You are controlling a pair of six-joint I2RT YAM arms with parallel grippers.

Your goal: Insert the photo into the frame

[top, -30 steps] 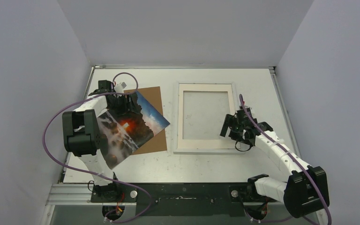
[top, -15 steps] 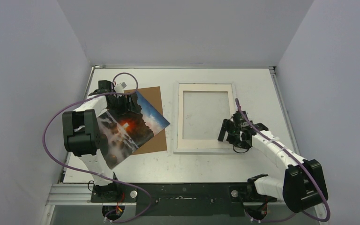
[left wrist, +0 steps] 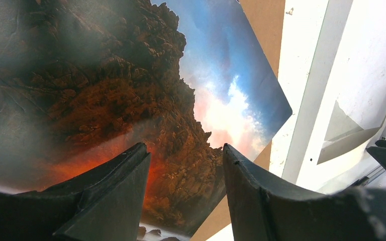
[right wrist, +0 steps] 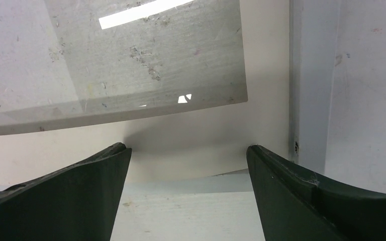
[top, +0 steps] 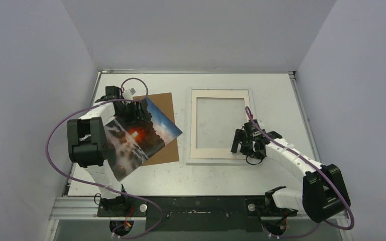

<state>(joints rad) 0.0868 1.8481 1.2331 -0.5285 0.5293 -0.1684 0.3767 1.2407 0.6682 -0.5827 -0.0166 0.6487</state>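
Over the near-right corner of the thin white frame (top: 216,161), the right gripper (right wrist: 187,149) holds tapered fingers (right wrist: 80,186) spread, while the left gripper (left wrist: 184,147), half parted, fronts the glossy curled photo (top: 140,135), grip unclear.

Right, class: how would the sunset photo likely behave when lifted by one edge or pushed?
The photo is probably bendy: it looks paper-thin, its edge showing no thickness in the left wrist view. It is likely very light, since it is just a thin sheet lying askew across the brown board. Pushed flat, so thin a sheet might slide or buckle rather than tip.
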